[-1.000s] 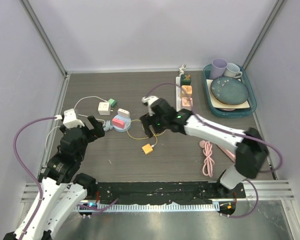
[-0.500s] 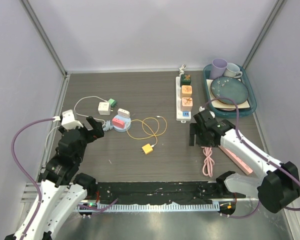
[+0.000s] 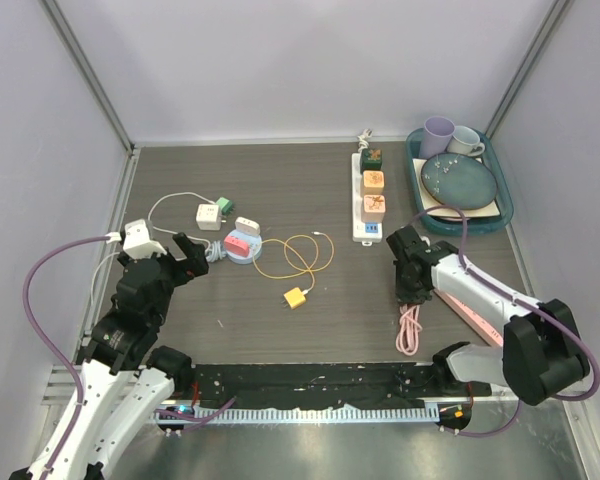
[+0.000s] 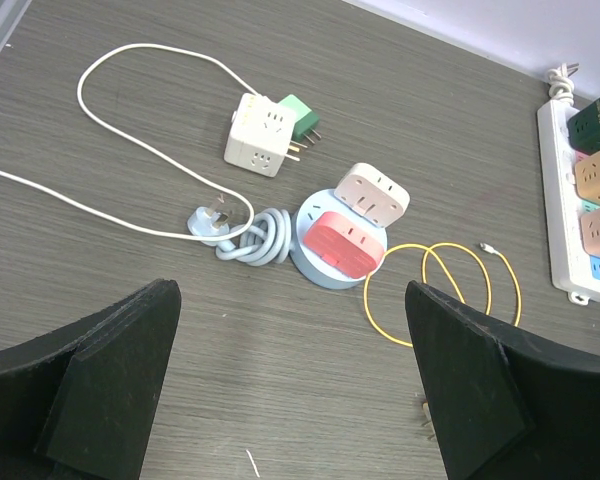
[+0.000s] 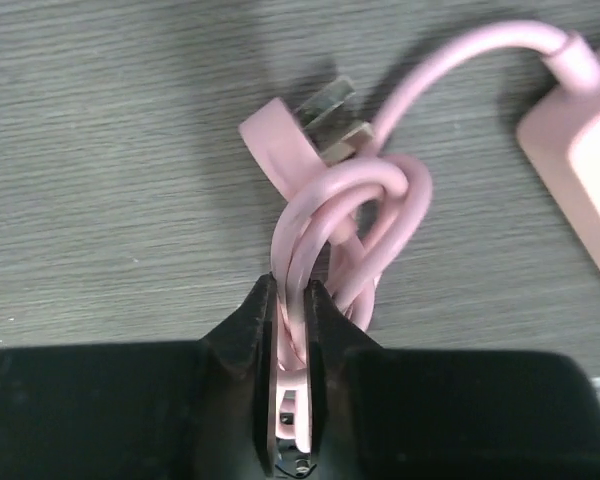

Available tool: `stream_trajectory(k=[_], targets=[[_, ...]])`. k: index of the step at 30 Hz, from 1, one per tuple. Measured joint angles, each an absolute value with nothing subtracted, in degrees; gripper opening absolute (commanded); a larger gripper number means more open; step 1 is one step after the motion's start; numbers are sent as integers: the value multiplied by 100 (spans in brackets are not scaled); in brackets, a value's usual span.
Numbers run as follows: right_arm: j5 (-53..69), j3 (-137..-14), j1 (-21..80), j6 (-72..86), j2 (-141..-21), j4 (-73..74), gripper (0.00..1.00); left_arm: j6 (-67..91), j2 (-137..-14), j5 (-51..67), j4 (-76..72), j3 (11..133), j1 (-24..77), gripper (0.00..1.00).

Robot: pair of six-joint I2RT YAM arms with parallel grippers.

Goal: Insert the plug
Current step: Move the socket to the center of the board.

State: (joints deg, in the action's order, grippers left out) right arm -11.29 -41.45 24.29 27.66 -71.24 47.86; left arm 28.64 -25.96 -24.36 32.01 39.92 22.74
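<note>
The pink plug [image 5: 302,138] lies flat on the table, prongs up-right, at the end of a coiled pink cable [image 5: 352,215]. My right gripper [image 5: 291,292] is shut on loops of that cable just below the plug. From above, the right gripper [image 3: 412,288] sits at the top of the pink cable [image 3: 409,332], near the white power strip [image 3: 368,196]. My left gripper [image 4: 292,392] stands wide open over bare table, its fingers [image 4: 108,380] holding nothing.
A round blue socket base [image 4: 325,272] with red and beige adapters, a white cube adapter [image 4: 262,133], a green plug [image 4: 300,115], a grey plug [image 4: 210,220] and a yellow cable [image 4: 442,290] lie left of centre. A pink strip [image 3: 472,308] and a dish tray [image 3: 508,205] sit right.
My right arm swung from the yellow cable at the centre over to the right, came down on the pink cable and shut on it. The left arm stayed put.
</note>
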Motion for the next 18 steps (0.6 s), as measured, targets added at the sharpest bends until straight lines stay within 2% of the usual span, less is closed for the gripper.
stream_trajectory(k=[1, 8, 18], targets=[[-1066, -4145, 2434, 2735, -7183, 4718, 1, 2862, -2596, -2436, 3201, 3992, 2274, 100], [-1050, -4622, 3183, 2510, -7915, 4528, 1, 2862, -2571, -2436, 3201, 3992, 2274, 100], [-919, -6807, 4810, 1616, -10130, 3728, 1, 2860, -2567, -2436, 3199, 3992, 2274, 100]])
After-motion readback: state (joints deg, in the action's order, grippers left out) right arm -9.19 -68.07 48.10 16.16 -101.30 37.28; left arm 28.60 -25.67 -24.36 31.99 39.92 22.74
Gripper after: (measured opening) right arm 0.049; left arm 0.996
